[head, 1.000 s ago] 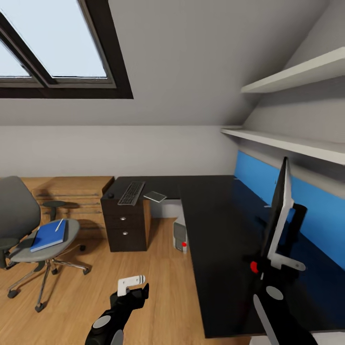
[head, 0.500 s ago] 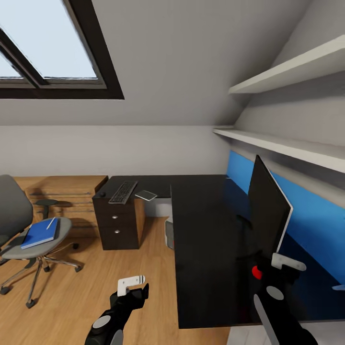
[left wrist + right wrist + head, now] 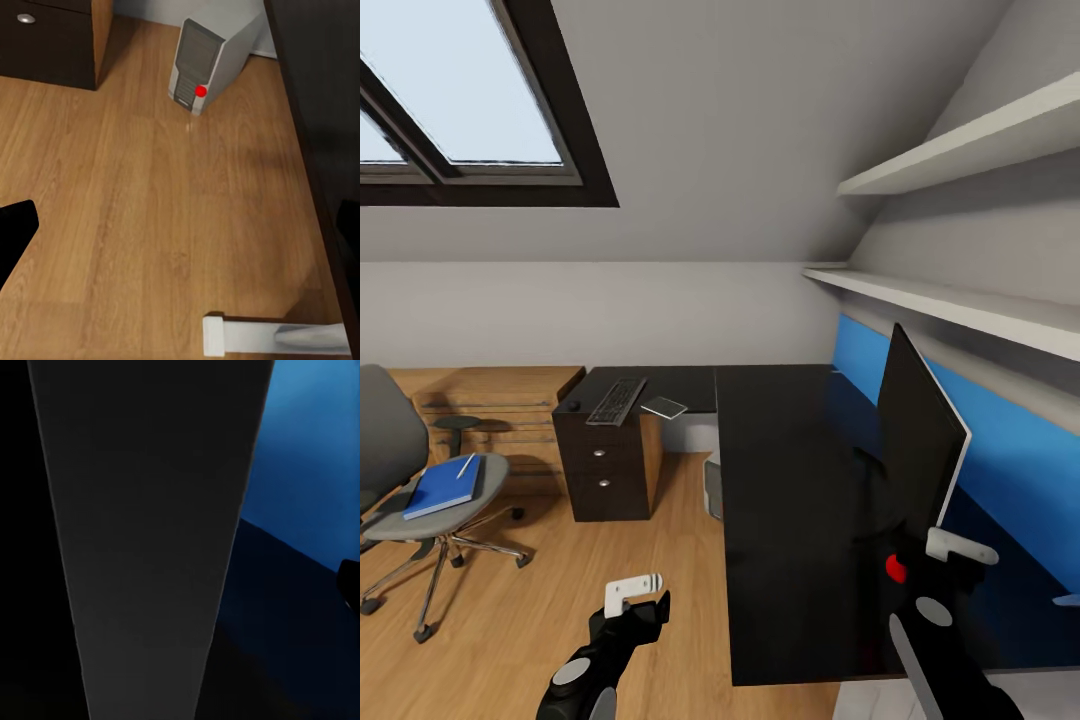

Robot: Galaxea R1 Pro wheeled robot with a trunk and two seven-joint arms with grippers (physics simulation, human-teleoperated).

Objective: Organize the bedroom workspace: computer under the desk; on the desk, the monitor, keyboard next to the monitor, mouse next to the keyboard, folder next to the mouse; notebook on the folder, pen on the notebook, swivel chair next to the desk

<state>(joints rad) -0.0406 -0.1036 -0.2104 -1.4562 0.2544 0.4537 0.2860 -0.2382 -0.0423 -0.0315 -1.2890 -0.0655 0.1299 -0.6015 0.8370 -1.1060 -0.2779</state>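
Here the right pincer (image 3: 950, 560) grips the monitor (image 3: 920, 440) upright.

The head view looks down along the black L-shaped surface (image 3: 790, 480); the left wrist view faces the wooden floor (image 3: 150, 210) and light grey tower computer (image 3: 214, 56), both also seen from the head; the right wrist view sits close against the wide black flat monitor (image 3: 157, 540).

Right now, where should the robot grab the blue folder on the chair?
Probably by a long edge of the folder, coming from above with the fingers straddling that edge. It lies flat on the chair seat with a pen on top, so a level lift keeps the pen from rolling off. The chair's back blocks the far side, so the open front looks easier.
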